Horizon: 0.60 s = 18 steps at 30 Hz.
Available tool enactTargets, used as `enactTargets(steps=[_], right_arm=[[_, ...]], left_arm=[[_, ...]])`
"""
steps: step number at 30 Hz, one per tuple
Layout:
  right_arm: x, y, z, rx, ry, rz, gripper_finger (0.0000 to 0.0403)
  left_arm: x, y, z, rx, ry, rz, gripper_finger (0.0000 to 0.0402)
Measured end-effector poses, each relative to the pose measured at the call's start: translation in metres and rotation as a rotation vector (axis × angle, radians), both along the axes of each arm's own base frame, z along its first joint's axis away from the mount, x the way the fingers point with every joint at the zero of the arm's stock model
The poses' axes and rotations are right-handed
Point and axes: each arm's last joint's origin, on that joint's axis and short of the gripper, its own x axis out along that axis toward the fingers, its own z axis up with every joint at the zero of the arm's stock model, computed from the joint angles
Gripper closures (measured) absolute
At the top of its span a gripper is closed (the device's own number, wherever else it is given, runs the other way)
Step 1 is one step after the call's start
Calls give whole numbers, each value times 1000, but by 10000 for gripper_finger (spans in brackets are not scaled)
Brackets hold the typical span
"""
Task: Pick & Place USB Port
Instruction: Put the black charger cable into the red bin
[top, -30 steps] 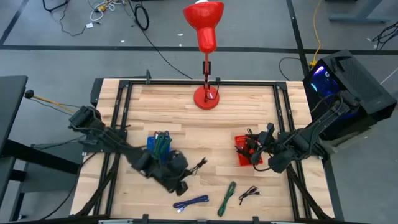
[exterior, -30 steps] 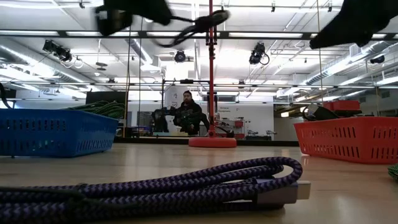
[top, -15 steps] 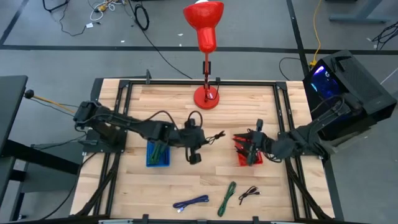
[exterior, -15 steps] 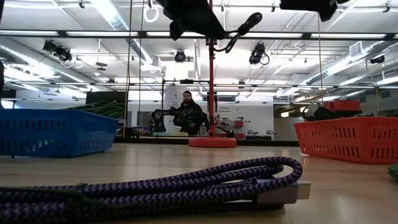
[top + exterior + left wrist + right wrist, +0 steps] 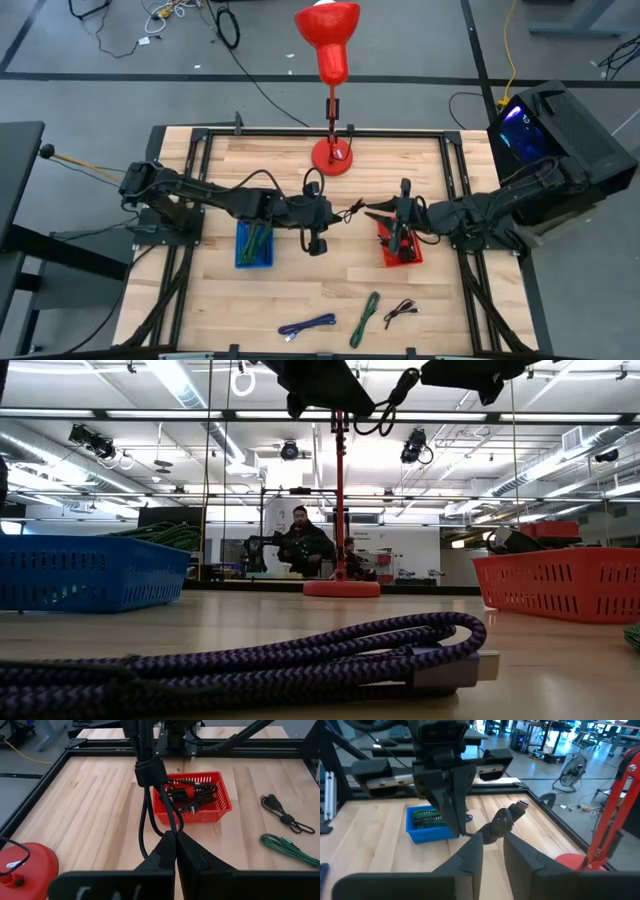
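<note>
High view, left gripper (image 5: 322,212): raised over the table's middle, between the blue basket (image 5: 254,246) and the red basket (image 5: 400,245), holding one end of a black USB cable (image 5: 348,212).
High view, right gripper (image 5: 385,212): over the red basket's inner edge, facing the left gripper, with the cable spanning the short gap between them.
High view, table (image 5: 420,170): a red lamp (image 5: 331,70) stands at the far edge; a purple cable (image 5: 307,325), a green cable (image 5: 367,318) and a small black cable (image 5: 400,311) lie along the near edge.
Low view, foreground: the purple cable (image 5: 300,650) lies coiled on the wood, the blue basket (image 5: 90,572) and red basket (image 5: 560,584) to either side, and a person (image 5: 304,547) is far behind.
Low view, above: both grippers hang at the top edge, the black cable (image 5: 385,405) looped between them.
Left wrist view, jaws: closed on the black cable (image 5: 150,785), which rises toward the right arm; the red basket (image 5: 192,797) holds more black cables.
Right wrist view, jaws: part open around the cable near its plug (image 5: 517,807); the left gripper (image 5: 455,800) opposite holds the other end, with the blue basket (image 5: 427,822) behind it.
</note>
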Motion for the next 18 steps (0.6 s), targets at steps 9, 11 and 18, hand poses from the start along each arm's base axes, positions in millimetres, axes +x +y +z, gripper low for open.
enactTargets(steps=[9, 11, 18], right_arm=[[4, -12, 1, 6, -13, -29, 264], [4, -14, 1, 4, -12, -41, 254], [9, -12, -1, -8, -6, -10, 265]], left_arm=[[0, 0, 0, 3, -1, -1, 400], [0, 0, 0, 6, -1, 1, 400], [0, 0, 0, 7, -1, 0, 400]])
